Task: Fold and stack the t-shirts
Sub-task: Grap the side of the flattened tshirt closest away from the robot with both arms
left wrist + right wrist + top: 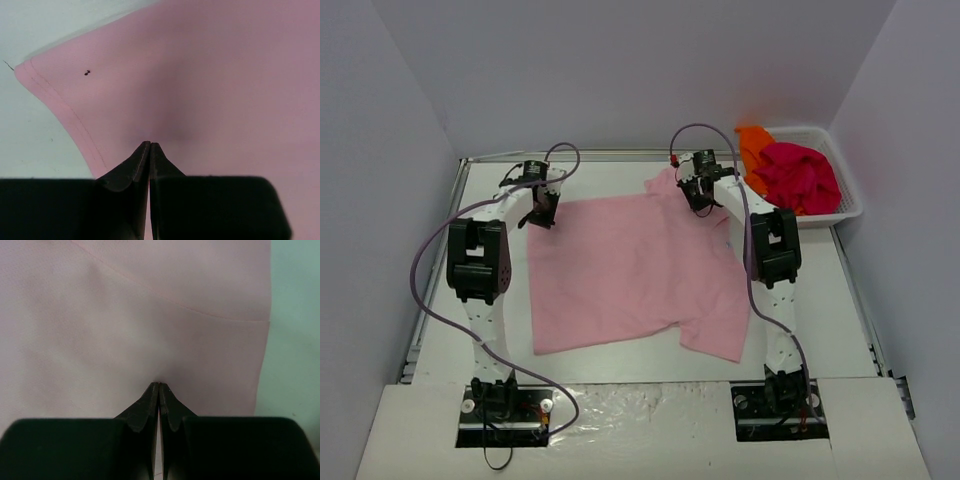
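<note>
While the light pink t-shirt (630, 270) lies spread and mostly flat in the middle of the white table (820, 300), both arms reach over to its far edge. The left gripper (542, 210) sits at the far left corner of the shirt. In the left wrist view its two dark fingers (135, 165) are pressed together, with the pink cloth smooth at their tips. A stitched hem (55, 107) runs just left of them, and a tiny dark speck (87, 73) marks the fabric further out. The right gripper (700, 195) is down on the far right corner, near the sleeve that points toward the back of the table. Its fingers (172, 407) are likewise closed tight, pinching the pink cloth, and a faint seam (200, 311) crosses the fabric beyond them. The near right part of the shirt is rumpled, one sleeve lying out toward the right arm's base. At the far right corner of the table stands a white mesh basket (848, 175), holding a bunched magenta-red t-shirt (800, 178) and, behind it, an orange t-shirt (753, 145), well apart from the pink one
</note>
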`<state>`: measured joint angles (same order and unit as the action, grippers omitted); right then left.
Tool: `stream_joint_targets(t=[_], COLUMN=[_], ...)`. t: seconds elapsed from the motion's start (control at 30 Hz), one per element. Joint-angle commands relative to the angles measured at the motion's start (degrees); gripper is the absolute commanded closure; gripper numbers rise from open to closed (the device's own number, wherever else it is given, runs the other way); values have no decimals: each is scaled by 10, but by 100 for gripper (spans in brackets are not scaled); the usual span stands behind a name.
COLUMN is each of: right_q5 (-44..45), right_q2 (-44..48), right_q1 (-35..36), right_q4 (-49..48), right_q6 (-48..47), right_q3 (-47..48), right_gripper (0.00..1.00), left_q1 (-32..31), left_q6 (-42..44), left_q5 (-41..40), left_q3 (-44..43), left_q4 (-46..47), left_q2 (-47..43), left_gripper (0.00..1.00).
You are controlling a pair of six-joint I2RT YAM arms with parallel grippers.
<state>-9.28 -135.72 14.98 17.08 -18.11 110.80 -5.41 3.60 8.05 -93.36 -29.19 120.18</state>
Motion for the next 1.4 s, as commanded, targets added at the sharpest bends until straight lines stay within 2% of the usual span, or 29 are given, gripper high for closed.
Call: stream_joint_targets(t=[0.0,0.33,0.77,1.07,1.27,1.37], right_q5=[-11,8,42,61,58,73], right_q2=[-6,-40,-61,-127,-165,-182], right_q1=[-3,-8,-23,-25,-22,-17], right_q4=[16,16,15,15,16,18], right_q6=[-6,-22,-1,34,40,32], right_q3=[23,17,33,141,194,217], right_gripper=[100,100,100,100,100,100], left_q1=[0,0,0,-11,-28,-37], left_q6=[-24,-51,-42,-5,17,26], left_q5=[-32,-62,-102,-111,-136,-148], left_q3=[-50,-124,-317,-494,-561,-631], left_q4=[-34,-106,-191,-213,-179,-180], left_q2=[1,85,198,291,332,371], left_gripper=[98,98,98,98,98,98])
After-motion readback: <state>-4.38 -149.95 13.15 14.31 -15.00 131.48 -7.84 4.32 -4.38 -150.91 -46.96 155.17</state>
